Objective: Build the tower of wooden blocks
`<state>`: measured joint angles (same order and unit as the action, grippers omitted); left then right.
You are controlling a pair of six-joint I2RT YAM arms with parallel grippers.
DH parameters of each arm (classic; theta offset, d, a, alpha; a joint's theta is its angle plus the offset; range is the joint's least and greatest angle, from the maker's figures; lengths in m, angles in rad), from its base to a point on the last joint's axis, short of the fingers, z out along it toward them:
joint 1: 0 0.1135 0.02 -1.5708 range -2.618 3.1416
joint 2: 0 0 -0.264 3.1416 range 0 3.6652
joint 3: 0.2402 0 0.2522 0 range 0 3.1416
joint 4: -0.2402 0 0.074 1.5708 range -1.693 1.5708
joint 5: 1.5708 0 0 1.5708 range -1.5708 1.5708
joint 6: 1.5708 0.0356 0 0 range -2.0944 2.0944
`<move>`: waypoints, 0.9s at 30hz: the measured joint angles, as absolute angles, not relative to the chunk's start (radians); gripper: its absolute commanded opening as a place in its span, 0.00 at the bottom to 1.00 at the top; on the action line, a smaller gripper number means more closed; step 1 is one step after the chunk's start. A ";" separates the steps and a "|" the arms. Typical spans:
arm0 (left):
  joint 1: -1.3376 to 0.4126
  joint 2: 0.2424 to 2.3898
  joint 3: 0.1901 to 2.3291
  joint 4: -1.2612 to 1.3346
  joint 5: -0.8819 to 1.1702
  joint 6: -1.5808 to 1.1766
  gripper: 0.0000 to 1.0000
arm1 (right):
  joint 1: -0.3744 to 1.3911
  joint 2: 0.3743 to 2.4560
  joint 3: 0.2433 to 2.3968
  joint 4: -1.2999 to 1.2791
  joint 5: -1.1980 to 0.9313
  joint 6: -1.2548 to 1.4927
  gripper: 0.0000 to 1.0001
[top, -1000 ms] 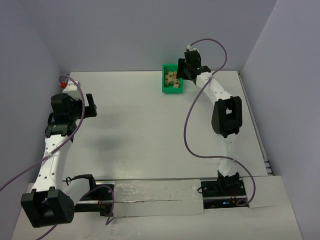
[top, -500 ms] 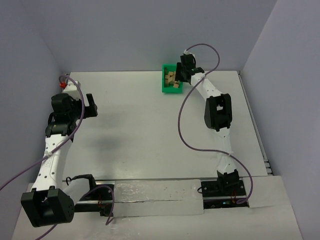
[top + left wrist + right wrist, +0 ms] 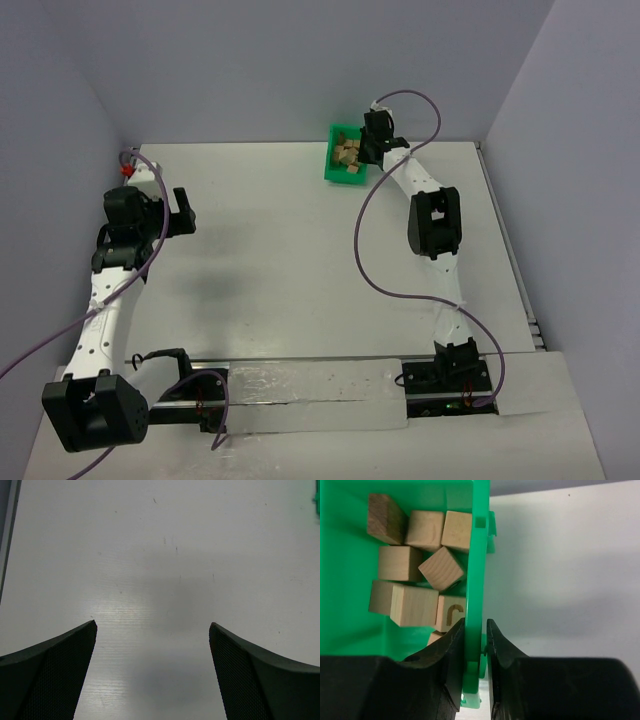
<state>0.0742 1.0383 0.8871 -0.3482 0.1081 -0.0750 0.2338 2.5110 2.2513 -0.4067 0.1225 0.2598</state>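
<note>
Right tool (image 3: 475, 630) squeezed tight on side wall of green plastic bin (image 3: 479, 555), one finger inside, one finger outside. Small tan wooden cubes (image 3: 414, 605) lie in jumbled heap inside bin, at far end of white desk (image 3: 300, 250). One cube shows curvy mark. Left tool (image 3: 152, 630) wide apart, holding nothing, above desk, far from bin.

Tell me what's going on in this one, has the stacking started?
Not yet. The right gripper is clamped on the side wall of the green bin, one finger inside and one outside, at the far side of the table. The wood blocks lie loose in the bin, and none is held. The left gripper hangs open over bare table on the left. Nothing is stacked.
</note>
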 measured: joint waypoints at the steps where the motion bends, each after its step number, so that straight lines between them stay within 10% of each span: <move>1: 0.074 1.040 0.887 -0.348 0.108 -0.075 0.99 | 0.234 2.511 2.251 -0.407 0.122 0.256 0.02; 14: 0.074 1.050 0.887 -0.349 0.090 -0.074 0.99 | 0.244 2.434 2.167 -0.430 0.104 0.119 0.00; 27: 0.075 1.024 0.927 -0.403 0.078 -0.075 0.99 | 0.464 1.874 1.548 -0.229 0.242 -0.334 0.00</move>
<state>0.0750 1.0244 0.9269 -0.4033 0.0783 -0.0753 0.4644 1.8739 1.5483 -0.2294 0.2419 -0.3336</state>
